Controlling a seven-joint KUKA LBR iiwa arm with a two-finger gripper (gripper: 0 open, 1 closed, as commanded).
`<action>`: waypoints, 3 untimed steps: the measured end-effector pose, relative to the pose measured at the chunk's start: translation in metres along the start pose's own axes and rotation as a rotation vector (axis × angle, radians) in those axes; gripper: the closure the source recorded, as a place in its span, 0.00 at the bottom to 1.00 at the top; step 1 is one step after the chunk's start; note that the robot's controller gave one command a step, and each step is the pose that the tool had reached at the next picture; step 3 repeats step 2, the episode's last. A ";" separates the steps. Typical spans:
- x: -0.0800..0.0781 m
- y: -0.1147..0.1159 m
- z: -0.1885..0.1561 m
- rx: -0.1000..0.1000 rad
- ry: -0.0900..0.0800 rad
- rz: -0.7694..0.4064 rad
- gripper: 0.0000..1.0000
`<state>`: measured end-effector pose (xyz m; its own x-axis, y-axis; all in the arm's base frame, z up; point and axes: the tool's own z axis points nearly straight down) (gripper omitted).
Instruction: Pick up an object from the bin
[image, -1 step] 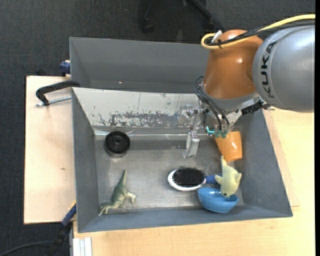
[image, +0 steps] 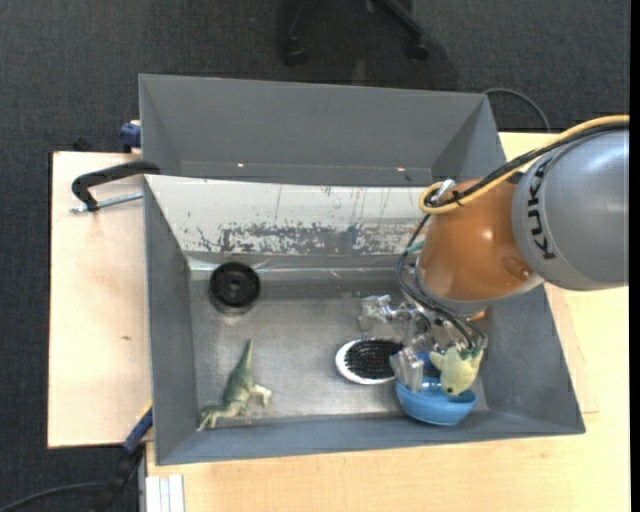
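Your tool hangs low in the lower right of the bin, just over a blue bowl with a pale yellow lump on it. You cannot tell if the tool is spread or pressed together. A round black-and-white strainer lies just left of it.

I see my grey arm lettered KUKA, an orange wrist cover, yellow cable, silvery gripper.

Open bin floor lay between black disc and green dinosaur; a blue bowl, seemingly, crowded the right corner.
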<state>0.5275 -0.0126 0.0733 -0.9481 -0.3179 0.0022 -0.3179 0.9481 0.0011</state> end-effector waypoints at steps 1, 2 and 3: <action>-0.002 -0.001 -0.002 0.003 -0.008 0.001 1.00; -0.027 -0.006 -0.163 0.006 -0.013 -0.413 1.00; -0.027 -0.006 -0.163 0.006 -0.013 -0.413 1.00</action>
